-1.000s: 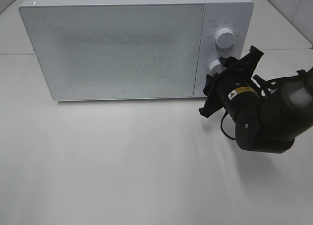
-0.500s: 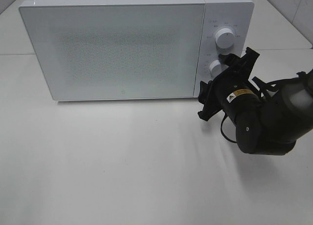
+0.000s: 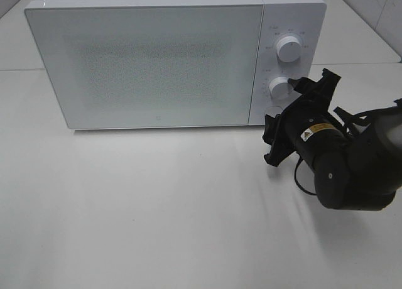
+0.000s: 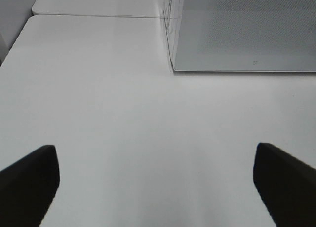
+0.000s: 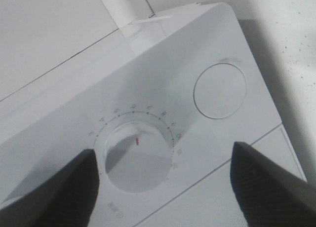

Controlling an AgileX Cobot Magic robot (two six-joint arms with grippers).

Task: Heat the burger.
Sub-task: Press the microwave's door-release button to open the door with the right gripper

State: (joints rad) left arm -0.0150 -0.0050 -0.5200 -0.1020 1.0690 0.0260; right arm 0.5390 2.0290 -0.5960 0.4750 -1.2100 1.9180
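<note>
The burger is out of view; the white microwave stands with its door closed. My right gripper hovers open just in front of the control panel, its two dark fingers apart from the lower knob. In the right wrist view that knob sits between the spread fingers, untouched, its red mark pointing at the dial scale. My left gripper is open above bare table, with the microwave's corner ahead of it. The left arm does not show in the high view.
An upper knob sits above the lower one, and a round door button lies below the lower knob. The white table stretches in front of the microwave. A tiled wall edge is at the far right.
My right gripper has widened its jaws, come off the lower knob and drawn back slightly down and to the right. The left gripper has stayed put.
</note>
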